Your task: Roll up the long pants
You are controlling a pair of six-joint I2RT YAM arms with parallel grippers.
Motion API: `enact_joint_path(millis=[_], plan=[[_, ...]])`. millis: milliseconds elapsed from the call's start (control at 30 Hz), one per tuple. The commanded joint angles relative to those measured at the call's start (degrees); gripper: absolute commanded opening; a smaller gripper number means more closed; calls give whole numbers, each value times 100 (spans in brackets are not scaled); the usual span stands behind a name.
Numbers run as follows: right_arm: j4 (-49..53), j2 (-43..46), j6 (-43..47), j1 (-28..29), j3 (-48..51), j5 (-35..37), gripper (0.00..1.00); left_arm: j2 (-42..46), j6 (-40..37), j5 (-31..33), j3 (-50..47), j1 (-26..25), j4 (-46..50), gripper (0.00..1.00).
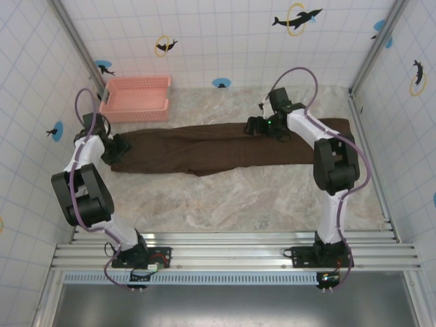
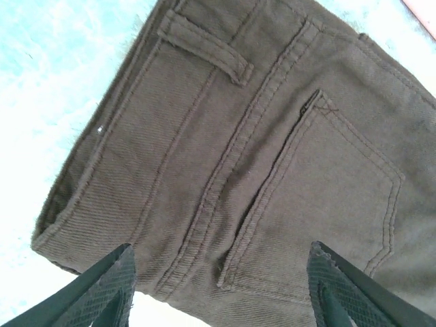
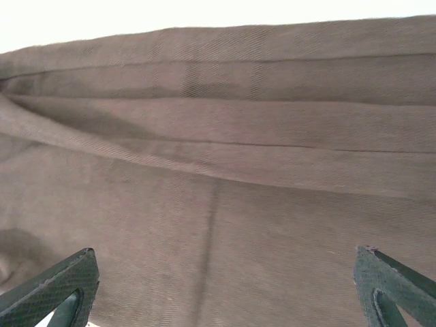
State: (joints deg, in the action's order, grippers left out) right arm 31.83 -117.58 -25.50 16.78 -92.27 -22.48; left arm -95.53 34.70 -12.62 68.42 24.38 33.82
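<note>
Top external. The long pants [image 1: 225, 146] lie stretched flat across the middle of the tabletop [image 1: 238, 201], running left to right. The waist end is at the left and the leg ends reach the right edge. A pink basket [image 1: 135, 99] sits at the far left corner, just behind the waist end and apart from the fabric. The left claw [image 1: 121, 147] hangs over the waist end. The right claw [image 1: 255, 126] hangs over the far edge of the legs, about midway along. From here I cannot tell whether either claw touches the cloth.

Left wrist. The left claw [image 2: 221, 251] is spread wide, and its two dark ribbed fingers [image 2: 102, 289] sit at the bottom corners with nothing pinched between them. Below it is the brown waist section with a back pocket [image 2: 334, 191], a belt loop [image 2: 204, 46] and heavy stitched seams. Pale tabletop [image 2: 48, 82] shows to the left of the waistband.

Right wrist. The right claw [image 3: 225, 252] is also spread wide, fingers [image 3: 54, 286] far apart at the lower corners, holding nothing. Under it is brown leg fabric with long folds running side to side and one faint crease running down toward the camera.
</note>
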Motion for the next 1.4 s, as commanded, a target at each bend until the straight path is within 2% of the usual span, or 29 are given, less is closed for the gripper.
enact_joint_path(millis=[0, 33, 67, 100, 533, 767, 967, 1167, 1300, 1367], plan=[[126, -252, -109, 123, -304, -231, 99, 218, -161, -271, -142, -11, -154, 73], [157, -298, -121, 166, -347, -222, 99, 223, -169, -307, -160, -19, -176, 78], [173, -338, -122, 199, -389, -222, 99, 234, -182, -356, -169, -32, -199, 96], [202, -380, -130, 228, -421, -222, 99, 228, -191, -385, -188, -46, -217, 97], [336, -935, -142, 394, -767, -187, 99, 269, -239, -482, -391, -379, -442, 97], [580, -1443, -45, 391, -1458, -137, 99, 503, -387, -504, -516, -478, -448, 97], [935, -2084, 26, 396, -2457, -73, 99, 865, -529, -536, -761, -539, -413, 97], [1394, -2804, 97, 315, -3946, 23, 99, 1395, -715, -505, -1070, -640, -255, 97], [1772, -3270, 69, 36, -4927, 580, 99, 1824, -893, -417, -1209, -702, -103, 97], [2071, -3154, 145, -206, -4933, 1009, 99, 1951, -960, -395, -1185, -701, 31, 97]])
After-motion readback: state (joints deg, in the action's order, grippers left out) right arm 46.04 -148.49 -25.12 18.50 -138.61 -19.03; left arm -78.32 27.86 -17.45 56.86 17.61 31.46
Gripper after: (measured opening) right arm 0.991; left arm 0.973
